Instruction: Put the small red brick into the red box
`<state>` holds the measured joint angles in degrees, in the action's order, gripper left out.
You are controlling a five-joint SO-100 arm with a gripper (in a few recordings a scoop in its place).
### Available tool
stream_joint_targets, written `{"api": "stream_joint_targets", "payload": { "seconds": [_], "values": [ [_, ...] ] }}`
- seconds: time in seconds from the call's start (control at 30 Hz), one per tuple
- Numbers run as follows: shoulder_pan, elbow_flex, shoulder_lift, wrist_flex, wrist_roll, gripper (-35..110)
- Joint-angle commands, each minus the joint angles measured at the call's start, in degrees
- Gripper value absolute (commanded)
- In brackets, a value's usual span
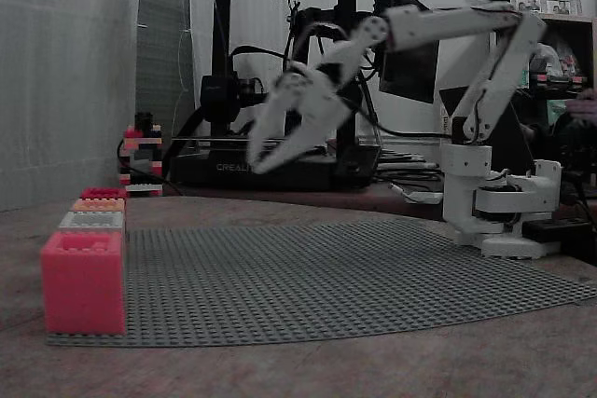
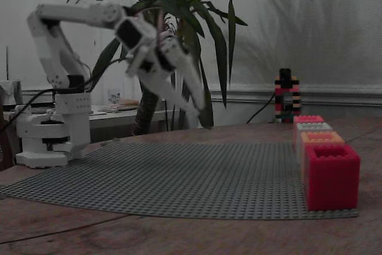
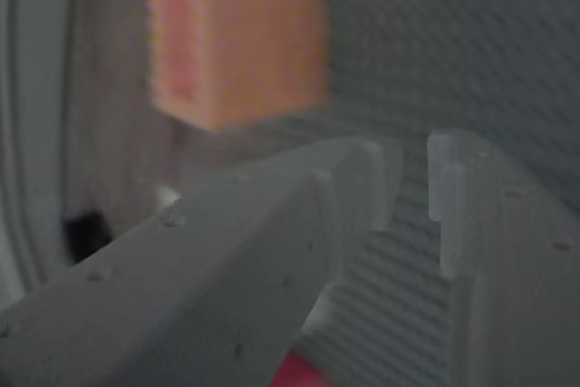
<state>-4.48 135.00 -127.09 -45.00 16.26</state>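
Observation:
My white gripper [image 1: 264, 163] hangs high over the grey studded baseplate [image 1: 326, 277], its jaws nearly together. In the blurred wrist view a small patch of red, the small red brick [image 3: 297, 374], sits low between the fingers of the gripper [image 3: 412, 178], which is shut on it. The red box [image 2: 331, 174] is the nearest of the lined-up boxes at the right of one fixed view, well to the right of the gripper [image 2: 200, 108] and below it. In the other fixed view the red box [image 1: 103, 193] is the farthest in the row.
The row also holds a pink-coral box [image 1: 82, 281], a white box [image 1: 91, 221] and an orange box [image 1: 98, 204]. A red-white-black brick tower [image 1: 142, 156] stands behind the row. A blurred orange-pink box [image 3: 236, 33] lies ahead of the fingers. A 3D printer [image 1: 280, 62] stands beyond the plate.

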Motion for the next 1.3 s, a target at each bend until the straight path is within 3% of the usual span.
{"api": "stream_joint_targets", "payload": {
  "seconds": [0.0,0.37,1.27],
  "values": [
    [-0.3,5.8,-11.4,-4.6,0.6,0],
    [2.8,18.1,-28.8,-17.9,-6.2,0],
    [5.6,28.5,-54.3,-34.2,-14.6,0]
  ]
}}
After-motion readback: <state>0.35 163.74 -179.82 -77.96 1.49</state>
